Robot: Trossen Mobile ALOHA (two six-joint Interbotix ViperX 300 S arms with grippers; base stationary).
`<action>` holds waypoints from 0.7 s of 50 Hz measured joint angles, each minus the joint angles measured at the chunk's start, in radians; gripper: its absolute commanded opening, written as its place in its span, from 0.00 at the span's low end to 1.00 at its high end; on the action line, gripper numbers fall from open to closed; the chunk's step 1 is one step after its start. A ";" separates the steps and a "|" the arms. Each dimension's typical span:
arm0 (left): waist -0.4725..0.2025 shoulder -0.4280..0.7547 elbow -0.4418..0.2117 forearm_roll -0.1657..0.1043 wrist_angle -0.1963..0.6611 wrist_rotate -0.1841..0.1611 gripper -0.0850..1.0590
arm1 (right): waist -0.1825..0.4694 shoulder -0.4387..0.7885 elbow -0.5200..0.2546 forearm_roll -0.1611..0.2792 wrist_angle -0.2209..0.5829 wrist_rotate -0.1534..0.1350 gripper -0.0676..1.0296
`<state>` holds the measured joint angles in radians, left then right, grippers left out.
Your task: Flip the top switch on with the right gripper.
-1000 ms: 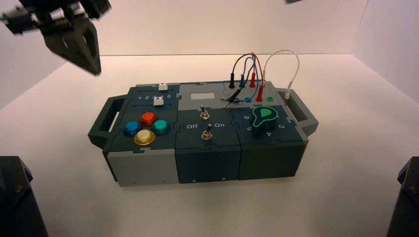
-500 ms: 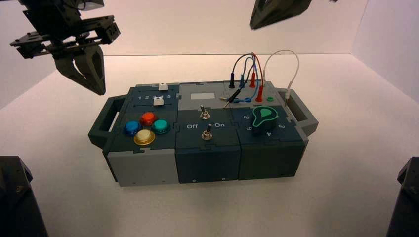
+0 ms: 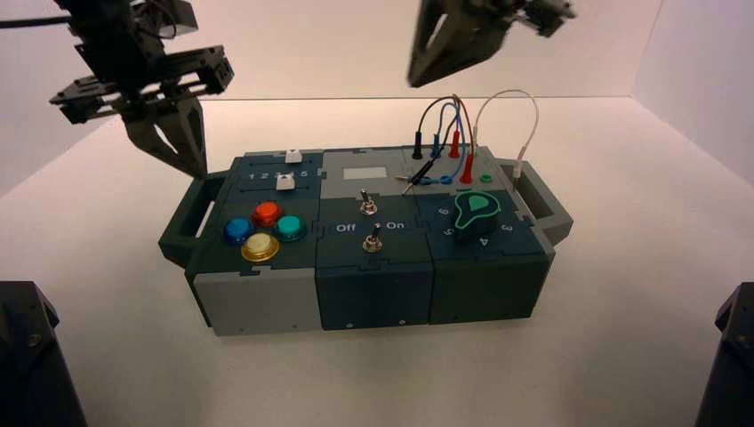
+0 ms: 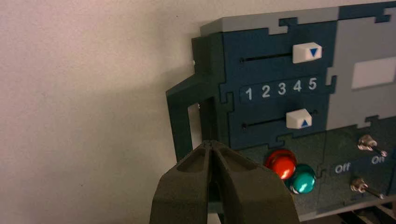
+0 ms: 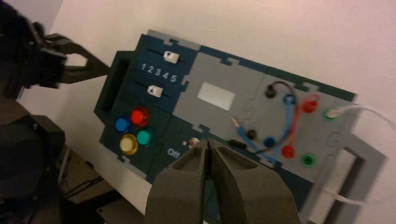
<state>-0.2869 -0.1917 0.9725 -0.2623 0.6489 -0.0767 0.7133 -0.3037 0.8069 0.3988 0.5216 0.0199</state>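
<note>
jaws pressed together, the right gripper (image 3: 416, 78) hangs high above the box's (image 3: 267, 298) far side; the top switch (image 3: 364, 205), mid-box, is untouched. left gripper (image 3: 196, 165), jaws together, hangs by the left handle (image 3: 182, 222).

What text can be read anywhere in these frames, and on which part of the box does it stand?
"1 2 3 4 5": number strip between the two white sliders.
"Off" and "On": between the two toggle switches.
Digits around the green knob: 6, 5, 4 and 3 can be read.
</note>
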 measured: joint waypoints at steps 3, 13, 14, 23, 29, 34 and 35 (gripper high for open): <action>-0.002 0.018 0.000 -0.002 -0.015 0.000 0.05 | 0.006 0.018 -0.014 0.005 0.000 0.000 0.04; -0.003 0.078 0.000 -0.002 -0.052 0.000 0.05 | 0.011 0.051 -0.035 0.020 0.000 0.000 0.04; -0.003 0.083 0.000 -0.002 -0.054 0.000 0.05 | 0.011 0.054 -0.037 0.020 0.000 0.000 0.04; -0.023 0.129 -0.002 -0.003 -0.083 0.000 0.05 | 0.018 0.080 -0.046 0.031 0.000 0.000 0.04; -0.035 0.149 -0.002 -0.005 -0.098 -0.002 0.05 | 0.034 0.106 -0.049 0.046 0.000 0.000 0.04; -0.040 0.161 -0.002 -0.005 -0.109 -0.003 0.05 | 0.049 0.130 -0.054 0.058 0.000 0.000 0.04; -0.040 0.164 -0.002 -0.006 -0.112 -0.006 0.05 | 0.054 0.138 -0.055 0.061 0.000 0.000 0.04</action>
<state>-0.3267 -0.0276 0.9710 -0.2684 0.5369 -0.0828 0.7670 -0.1657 0.7517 0.4602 0.5216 0.0199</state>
